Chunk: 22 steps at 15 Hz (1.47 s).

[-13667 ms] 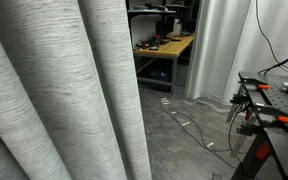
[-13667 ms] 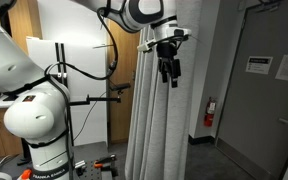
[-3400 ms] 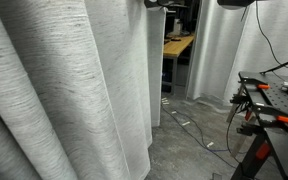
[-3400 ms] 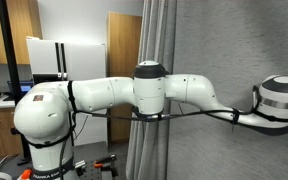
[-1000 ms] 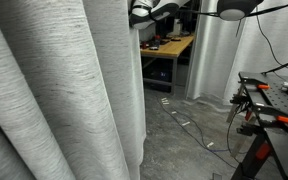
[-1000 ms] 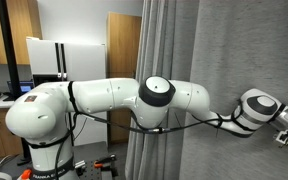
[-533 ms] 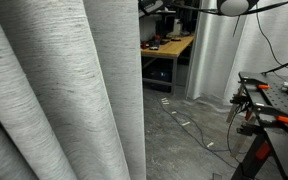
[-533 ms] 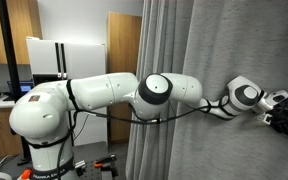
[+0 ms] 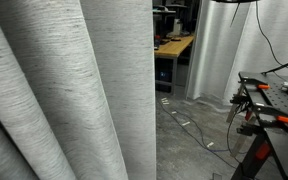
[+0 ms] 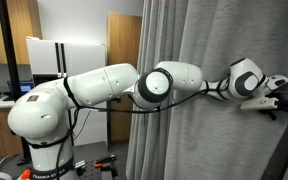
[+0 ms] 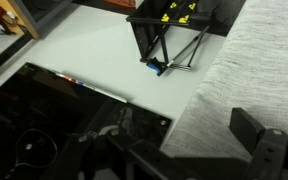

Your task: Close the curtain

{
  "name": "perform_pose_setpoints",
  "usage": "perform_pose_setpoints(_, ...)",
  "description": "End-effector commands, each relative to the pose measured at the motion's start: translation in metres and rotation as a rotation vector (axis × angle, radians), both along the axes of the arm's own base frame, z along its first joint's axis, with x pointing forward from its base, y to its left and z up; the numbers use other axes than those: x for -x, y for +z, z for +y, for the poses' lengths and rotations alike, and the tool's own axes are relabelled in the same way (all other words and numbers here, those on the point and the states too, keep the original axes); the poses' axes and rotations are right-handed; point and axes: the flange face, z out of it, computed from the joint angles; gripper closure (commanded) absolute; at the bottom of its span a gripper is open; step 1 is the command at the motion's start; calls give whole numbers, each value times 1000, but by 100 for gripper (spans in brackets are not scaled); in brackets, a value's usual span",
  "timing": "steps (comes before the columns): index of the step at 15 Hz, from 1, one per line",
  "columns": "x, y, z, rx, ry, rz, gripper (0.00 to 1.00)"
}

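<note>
The curtain (image 9: 74, 90), light-grey with streaky weave and deep folds, fills the left half of an exterior view; its free edge hangs near the middle. In an exterior view (image 10: 219, 140) it spreads from the middle to the right edge. My arm stretches across it, and my gripper (image 10: 280, 103) is at the far right, against the fabric. In the wrist view the curtain (image 11: 254, 70) lies on the right and runs down between the dark fingers of my gripper (image 11: 189, 140). The fingers stand wide apart.
Past the curtain's edge are a wooden workbench (image 9: 174, 45), plainer white drapes (image 9: 269, 50) and cables on the floor (image 9: 189, 125). A black table with clamps (image 9: 274, 100) stands at the right. My white base (image 10: 39, 130) stands by a wooden cabinet (image 10: 122, 40). A black stand (image 11: 174, 30) shows in the wrist view.
My arm has swung further right along the curtain. The curtain's free edge has shifted right and now hides more of the workbench opening.
</note>
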Motion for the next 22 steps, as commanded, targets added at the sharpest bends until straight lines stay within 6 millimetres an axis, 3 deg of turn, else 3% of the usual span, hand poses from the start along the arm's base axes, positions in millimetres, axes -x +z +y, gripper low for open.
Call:
perform_pose_setpoints(1, 3, 37, 4, -85, 181, 21, 0)
perform_pose_setpoints(8, 14, 100, 27, -245, 514, 44, 0)
perform_pose_setpoints(9, 7, 78, 22, -184, 428, 25, 0)
perform_pose_setpoints(12, 12, 97, 28, -215, 483, 34, 0)
perform_pose_setpoints(15, 11, 89, 32, -227, 499, 63, 0)
perform_pose_setpoints(18, 15, 89, 16, -223, 510, 77, 0)
perform_pose_setpoints(22, 32, 112, -42, -206, 619, 90, 0)
